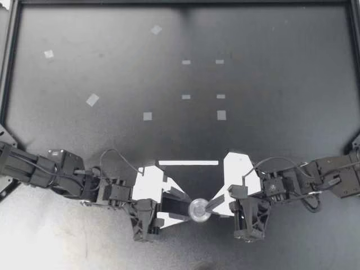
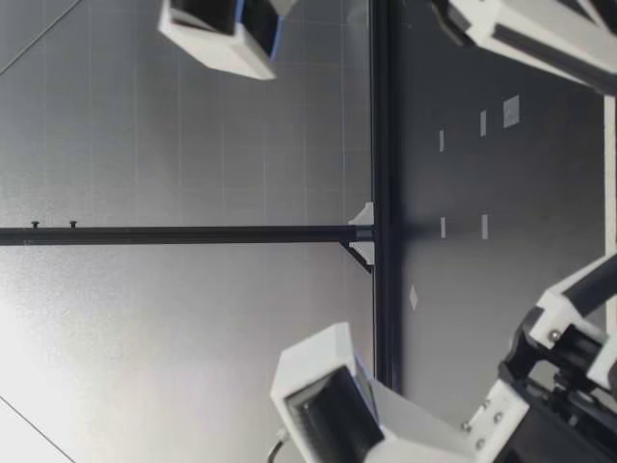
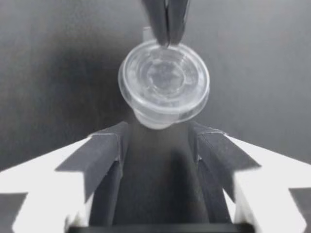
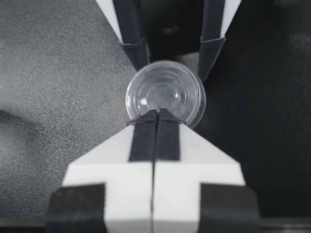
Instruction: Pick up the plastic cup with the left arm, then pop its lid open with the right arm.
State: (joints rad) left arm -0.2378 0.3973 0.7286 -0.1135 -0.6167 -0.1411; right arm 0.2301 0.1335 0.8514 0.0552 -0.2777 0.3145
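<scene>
Both arms are meeting low over the near edge of the table (image 1: pixel 112 73), and the small clear cup (image 1: pixel 198 209) is sitting right between them. The left gripper (image 1: pixel 181 207) is standing part open, the cup just beyond its spread fingers, as far as the left wrist view shows. The right gripper (image 1: pixel 212 204) is coming in opposite, its fingers (image 4: pixel 143 131) squeezed flat together on the rim of the lid (image 3: pixel 164 77). Whether the cup is resting on the table or hanging just above it is not showing. The risks look real. That pinch is biting only the thin edge, so it could be slipping off. The left gripper is not holding the cup, so the cup could be twisting or squirting out. Thin plastic could also be buckling under the squeeze. As for contents, the lid is looking seated, and through the clear plastic nothing is showing inside.
</scene>
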